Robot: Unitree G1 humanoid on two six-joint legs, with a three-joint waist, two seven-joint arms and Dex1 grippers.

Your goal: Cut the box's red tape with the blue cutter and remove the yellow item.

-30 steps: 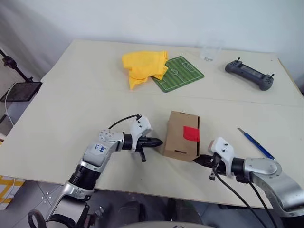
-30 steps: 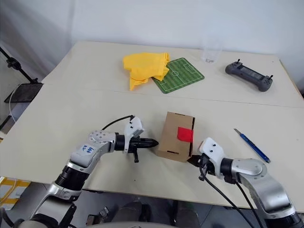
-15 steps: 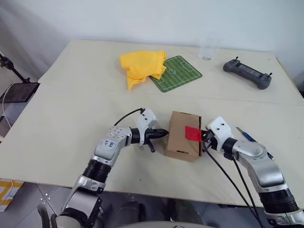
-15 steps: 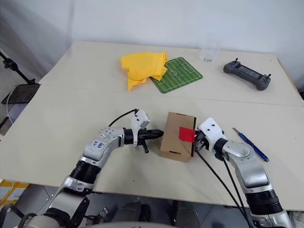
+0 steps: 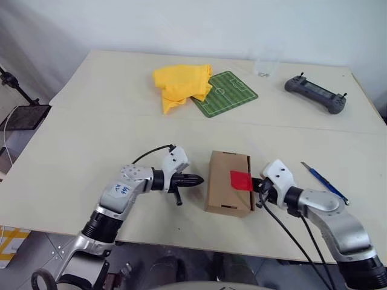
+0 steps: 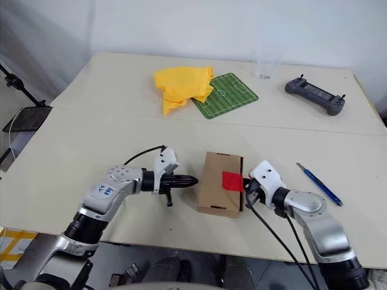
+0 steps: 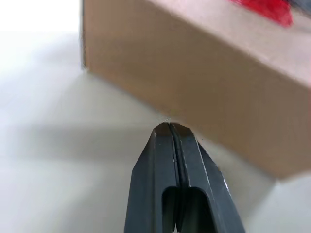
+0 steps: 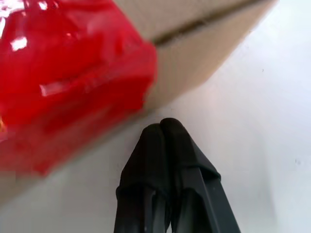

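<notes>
Your box [image 5: 228, 182] has turned squarer since earlier, flanked by both tools. Left tool [image 7: 168, 127] and right tool [image 8: 161, 123] are pressed together, empty. Wrist views reveal glossy, wrinkled red tape [image 8: 63, 73] on matte cardboard.

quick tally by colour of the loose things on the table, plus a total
yellow: 1, cloth
green: 1, pitch mat
brown: 1, box with red tape
blue: 1, cutter
grey: 1, controller
clear: 1, glass
total: 6
</notes>
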